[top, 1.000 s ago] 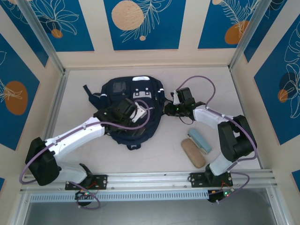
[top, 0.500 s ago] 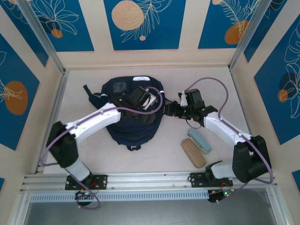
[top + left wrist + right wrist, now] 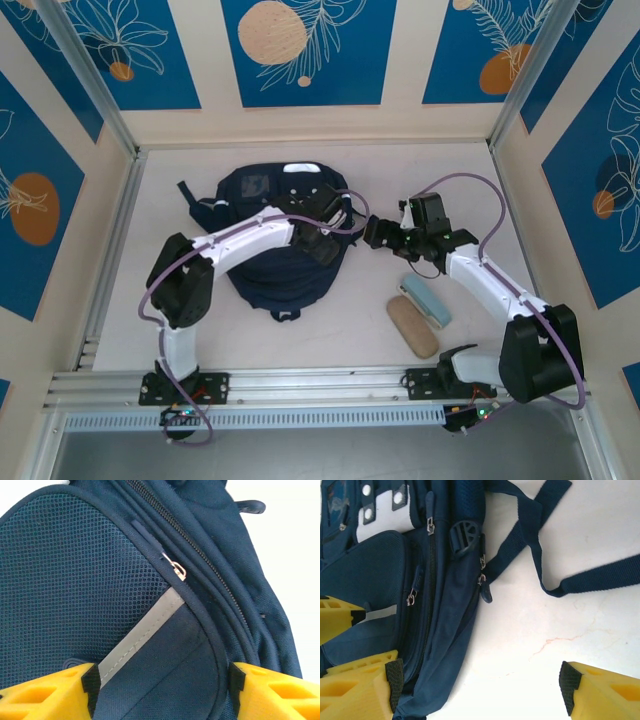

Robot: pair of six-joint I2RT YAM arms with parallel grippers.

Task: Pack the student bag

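The student bag [image 3: 262, 262] lies flat on the table, navy with white patches near its top. My left gripper [image 3: 327, 237] hovers over the bag's right side. In the left wrist view it [image 3: 160, 692] is open, its yellow fingers [image 3: 47, 692] straddling the front pocket's fabric and grey stripe [image 3: 142, 632], with a zipper pull [image 3: 179, 571] just ahead. My right gripper [image 3: 374, 232] sits just off the bag's right edge. In the right wrist view it [image 3: 477, 685] is open wide over bare table, one finger [image 3: 362, 687] beside the bag's side panel [image 3: 452, 630]. A loose strap [image 3: 545, 545] trails right.
A pale blue case [image 3: 427, 300] and a tan case [image 3: 412, 326] lie side by side on the table right of the bag, under my right forearm. Metal frame posts and panelled walls close in the table. A rail [image 3: 320, 383] runs along the near edge.
My left arm has swung right across the bag, bringing its gripper to the bag's right side. My right gripper has opened wide and its arm has shifted right.
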